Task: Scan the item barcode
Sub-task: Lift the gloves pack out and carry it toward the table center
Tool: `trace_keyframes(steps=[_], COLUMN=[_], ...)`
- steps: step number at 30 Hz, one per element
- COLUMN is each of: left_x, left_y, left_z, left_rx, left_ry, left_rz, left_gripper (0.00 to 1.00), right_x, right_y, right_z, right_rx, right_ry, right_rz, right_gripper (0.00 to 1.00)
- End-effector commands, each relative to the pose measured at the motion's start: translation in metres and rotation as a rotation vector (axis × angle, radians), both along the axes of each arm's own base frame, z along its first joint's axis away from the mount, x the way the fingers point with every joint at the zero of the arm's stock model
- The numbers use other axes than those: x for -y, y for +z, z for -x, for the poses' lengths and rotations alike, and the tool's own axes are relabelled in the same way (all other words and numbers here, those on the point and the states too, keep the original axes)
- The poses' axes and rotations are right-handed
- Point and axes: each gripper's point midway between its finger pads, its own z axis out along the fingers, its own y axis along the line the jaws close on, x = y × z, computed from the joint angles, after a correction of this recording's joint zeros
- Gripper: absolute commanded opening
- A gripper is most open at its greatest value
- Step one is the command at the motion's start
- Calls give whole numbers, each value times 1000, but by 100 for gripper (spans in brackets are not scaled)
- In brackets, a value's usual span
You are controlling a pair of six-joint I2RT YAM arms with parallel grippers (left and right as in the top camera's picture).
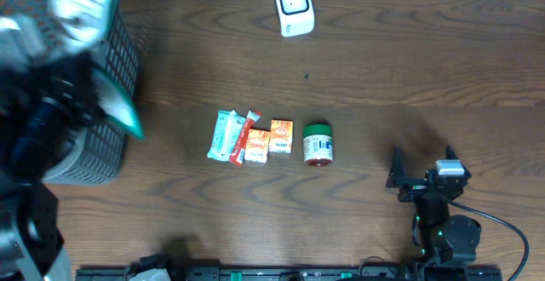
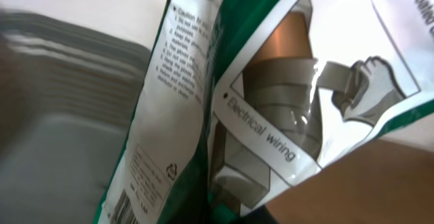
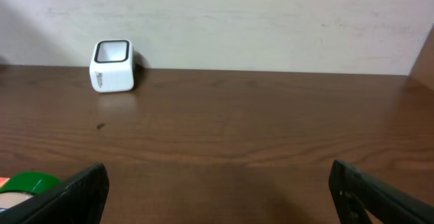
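Observation:
My left gripper (image 1: 75, 75) is blurred at the far left, above the grey basket (image 1: 94, 157), and is shut on a green-and-white package (image 1: 85, 13). In the left wrist view this package (image 2: 271, 95) fills the middle and right of the frame. It carries an "Electrical wiring" label, and a barcode (image 2: 124, 210) shows at its lower left edge. The package hides the jaws themselves. The white scanner (image 1: 295, 7) stands at the table's far edge and also shows in the right wrist view (image 3: 112, 66). My right gripper (image 1: 423, 169) rests low at the near right, open, with nothing between its fingers (image 3: 74, 195).
In the middle of the table lies a row of items: a teal packet (image 1: 225, 135), a red sachet (image 1: 246, 138), two orange boxes (image 1: 281, 136) and a green-lidded jar (image 1: 318, 144). The basket (image 2: 54, 149) sits below the held package.

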Motion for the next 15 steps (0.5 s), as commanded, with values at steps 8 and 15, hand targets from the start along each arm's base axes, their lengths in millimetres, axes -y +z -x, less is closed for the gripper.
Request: trace_keyframes(steps=[8,15], left_x=[78,99], left_y=[-136,-248], left_z=[-12,-28], left_rx=[-442,-714], left_ry=[-227,-65], left_rz=[154,100], left_gripper=[7,8], right_x=[-2,-2], right_y=[0,0], right_z=[0,0], right_rx=[0,0], right_ry=[7,7], right_rz=[-6,-6], right_gripper=[99,99])
